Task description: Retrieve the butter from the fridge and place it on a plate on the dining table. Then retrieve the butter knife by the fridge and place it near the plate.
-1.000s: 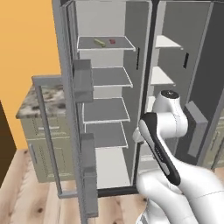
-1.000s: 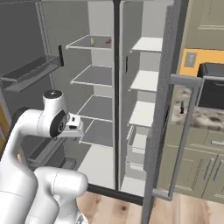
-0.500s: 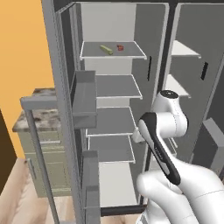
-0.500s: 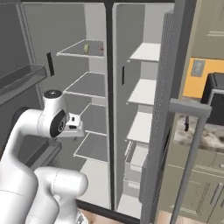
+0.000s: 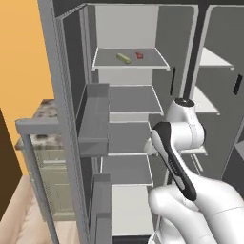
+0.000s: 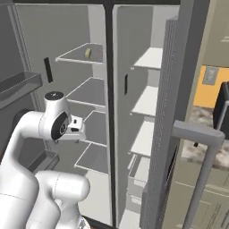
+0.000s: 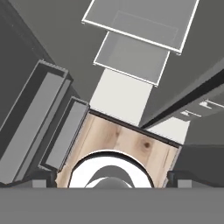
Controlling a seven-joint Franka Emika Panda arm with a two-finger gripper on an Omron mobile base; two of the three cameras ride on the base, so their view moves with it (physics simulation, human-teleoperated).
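The fridge [image 5: 71,124] stands with both doors swung wide, and the robot is parked right in front of it, so by my reading this is the opening stretch of the job: getting at the butter [image 5: 124,58] before anything goes to a plate. The butter lies on the top shelf [image 5: 131,64] of the left compartment, a pale yellowish stick a little left of the shelf's middle, with a small red item [image 5: 139,55] just beside it toward the right; from the other side I can make out the same stick near the shelf's back edge. The arm is folded low, well below that shelf, its hand aimed down at the fridge's lower shelves and the wooden floor [image 7: 118,144]. The gripper [image 7: 112,180] has its jaws spread fully apart with nothing between them. The next move, I'd judge, calls for lifting the hand a good way up and reaching in over the top shelf's front edge, then coming down on the stick across its narrow side without nudging the red thing. The shelves are white-rimmed grey on the left, white on the right, and otherwise bare. To the left of the open door sits a marble-topped cabinet [image 5: 45,143] against an orange wall [image 5: 24,57], and to the right another marble top [image 6: 201,147] shows behind the door handle [image 6: 199,170].
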